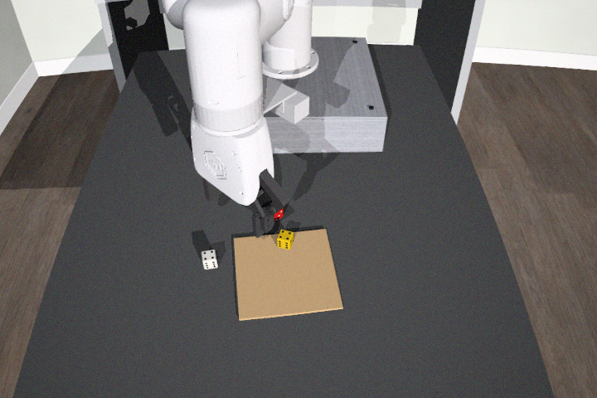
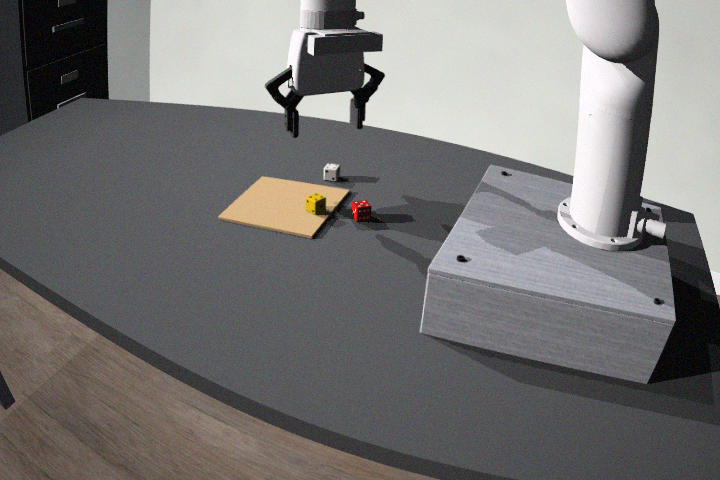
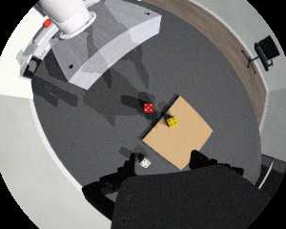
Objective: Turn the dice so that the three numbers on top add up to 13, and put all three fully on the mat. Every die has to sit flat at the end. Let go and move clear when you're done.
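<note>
Sitting lower than the open pincer [image 1: 272, 221] [image 2: 327, 131] [image 3: 164, 161], the red die [image 1: 279, 214] [image 2: 361, 211] [image 3: 149, 108].

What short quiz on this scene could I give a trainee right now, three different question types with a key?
1. Multiple choice: Which cube-shaped die rests on the flat tan square mat?
A) red
B) yellow
C) white

2. True or false: The black two-fingered tool is open, above the tabletop.

3. Fill in: In the top view, the white cube-shaped die shows ___ pips on its upper face.

Key: 1. B; 2. true; 3. four
</note>
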Controlling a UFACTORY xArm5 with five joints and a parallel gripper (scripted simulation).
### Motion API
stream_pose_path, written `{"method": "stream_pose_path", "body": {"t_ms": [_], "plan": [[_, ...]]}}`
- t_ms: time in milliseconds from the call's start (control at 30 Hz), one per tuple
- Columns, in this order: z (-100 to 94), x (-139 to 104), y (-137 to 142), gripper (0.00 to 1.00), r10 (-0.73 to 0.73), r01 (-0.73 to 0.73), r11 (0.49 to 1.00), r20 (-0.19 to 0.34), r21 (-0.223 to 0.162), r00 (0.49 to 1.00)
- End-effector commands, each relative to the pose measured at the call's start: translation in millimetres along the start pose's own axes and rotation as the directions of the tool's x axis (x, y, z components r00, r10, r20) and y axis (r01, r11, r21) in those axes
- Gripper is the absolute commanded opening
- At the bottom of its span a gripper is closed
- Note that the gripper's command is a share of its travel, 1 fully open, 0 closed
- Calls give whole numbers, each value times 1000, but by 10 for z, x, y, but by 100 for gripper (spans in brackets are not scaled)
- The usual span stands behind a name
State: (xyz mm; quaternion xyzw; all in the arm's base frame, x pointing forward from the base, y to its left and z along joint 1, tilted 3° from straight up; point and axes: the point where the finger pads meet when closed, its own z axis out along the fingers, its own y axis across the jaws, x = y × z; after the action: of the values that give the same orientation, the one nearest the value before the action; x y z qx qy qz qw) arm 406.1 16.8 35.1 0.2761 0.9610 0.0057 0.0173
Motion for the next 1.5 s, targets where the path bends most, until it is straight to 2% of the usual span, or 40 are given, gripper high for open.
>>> {"method": "stream_pose_path", "body": {"t_ms": [0, 133, 333, 433, 600, 633, 1467], "plan": [[19, -134, -66, 100, 173, -173, 985, 2, 0, 985], [35, -203, -114, 100, 268, -268, 963, 2, 1, 963], [72, -353, -225, 100, 466, -466, 885, 3, 2, 885], [91, -426, -284, 100, 558, -558, 830, 3, 2, 830], [95, -439, -295, 100, 574, -574, 819, 3, 2, 819], [95, -439, -295, 36, 574, -574, 819, 3, 2, 819], [95, -439, -295, 36, 574, -574, 819, 3, 2, 819]]}}
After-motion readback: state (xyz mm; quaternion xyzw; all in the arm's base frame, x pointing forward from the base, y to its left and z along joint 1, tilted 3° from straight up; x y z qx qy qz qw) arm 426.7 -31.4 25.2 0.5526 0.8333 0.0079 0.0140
